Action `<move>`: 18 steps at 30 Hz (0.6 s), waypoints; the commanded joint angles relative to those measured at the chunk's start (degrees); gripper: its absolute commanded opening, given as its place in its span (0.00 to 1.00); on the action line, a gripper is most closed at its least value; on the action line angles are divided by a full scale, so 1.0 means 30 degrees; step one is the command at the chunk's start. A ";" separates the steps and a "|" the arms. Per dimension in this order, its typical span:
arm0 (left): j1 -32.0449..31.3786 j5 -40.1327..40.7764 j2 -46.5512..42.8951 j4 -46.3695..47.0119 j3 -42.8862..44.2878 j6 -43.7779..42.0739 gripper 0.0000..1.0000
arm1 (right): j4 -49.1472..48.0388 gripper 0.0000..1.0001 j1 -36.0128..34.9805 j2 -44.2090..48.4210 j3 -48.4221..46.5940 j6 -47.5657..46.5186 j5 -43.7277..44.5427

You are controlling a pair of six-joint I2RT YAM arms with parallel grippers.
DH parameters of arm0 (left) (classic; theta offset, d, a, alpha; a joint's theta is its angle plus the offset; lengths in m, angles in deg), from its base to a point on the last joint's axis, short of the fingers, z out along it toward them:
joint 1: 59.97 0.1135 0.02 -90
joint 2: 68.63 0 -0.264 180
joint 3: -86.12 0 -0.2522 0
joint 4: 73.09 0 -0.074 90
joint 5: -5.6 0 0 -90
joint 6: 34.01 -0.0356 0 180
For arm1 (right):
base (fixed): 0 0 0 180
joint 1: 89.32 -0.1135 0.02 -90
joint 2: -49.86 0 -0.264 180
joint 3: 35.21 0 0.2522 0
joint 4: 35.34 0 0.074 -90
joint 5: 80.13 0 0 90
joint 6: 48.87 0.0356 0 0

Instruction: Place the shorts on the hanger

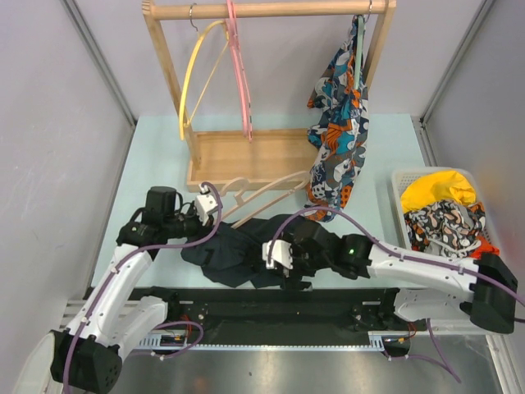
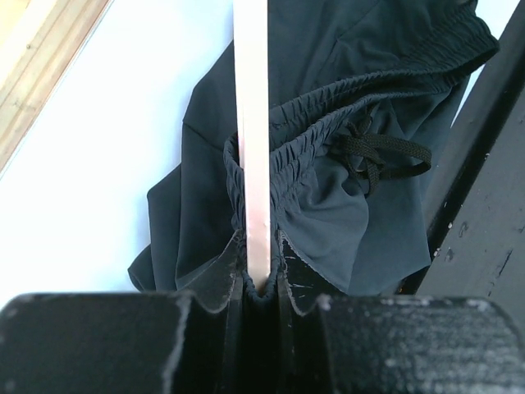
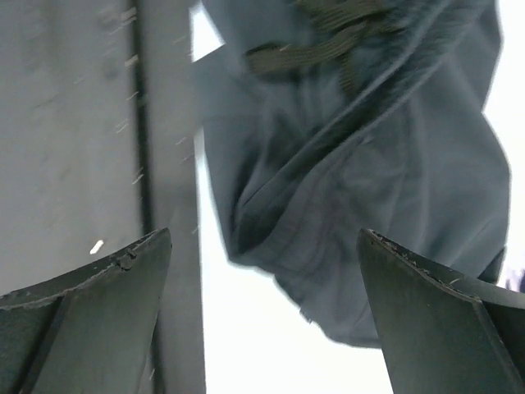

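Note:
The dark navy shorts [image 1: 234, 250] lie crumpled on the table in front of the arms. The tan hanger [image 1: 262, 195] is held up off the table. My left gripper [image 1: 215, 207] is shut on the hanger's bar [image 2: 250, 123], with the shorts' waistband [image 2: 328, 189] bunched around the bar at the jaws. The black drawstring [image 2: 379, 158] shows to the right. My right gripper [image 1: 289, 275] is open and empty, just above the shorts' near right edge. In the right wrist view the shorts [image 3: 353, 189] hang between and beyond the open fingers [image 3: 107, 279].
A wooden rack [image 1: 246, 160] stands at the back with a yellow hanger [image 1: 197, 74], a pink hanger [image 1: 239, 74] and a patterned garment [image 1: 340, 123]. A white basket [image 1: 402, 185] holding a yellow cloth [image 1: 439, 190] stands at the right. A black rail [image 1: 271, 304] runs along the near edge.

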State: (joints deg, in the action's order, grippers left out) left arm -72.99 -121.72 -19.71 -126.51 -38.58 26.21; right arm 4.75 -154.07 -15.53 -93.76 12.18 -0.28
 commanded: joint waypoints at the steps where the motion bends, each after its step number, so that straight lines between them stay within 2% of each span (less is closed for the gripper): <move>1: 0.0179 -0.0011 0.0009 0.0944 0.0626 0.0552 0.00 | -0.4932 1.00 -0.0301 -0.0850 0.0457 0.1475 0.3352; 6: 0.0411 0.0048 0.0214 0.0536 0.0948 0.0435 0.00 | -0.5260 0.93 -0.0126 -0.1292 0.1336 0.1948 0.5929; 11: 0.0823 -0.0012 0.0360 -0.0022 0.1270 -0.0209 0.01 | -0.4413 0.71 0.1981 -0.1291 0.1631 0.1564 0.7310; 15: 0.1144 -0.0595 0.1093 -0.1219 0.2119 -0.0414 0.00 | -0.3504 0.62 0.3973 -0.1262 0.1631 0.1184 0.7164; 18: 0.1204 -0.0948 0.0949 -0.1458 0.2413 -0.0969 0.00 | -0.3035 0.48 0.5496 -0.1086 0.1631 0.1183 0.6142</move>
State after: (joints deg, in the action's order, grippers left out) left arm -70.43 -122.57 -16.19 -129.81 -35.04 25.95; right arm -6.53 -142.33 -19.57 -89.02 16.40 18.54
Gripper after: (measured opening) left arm 0.158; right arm 0.553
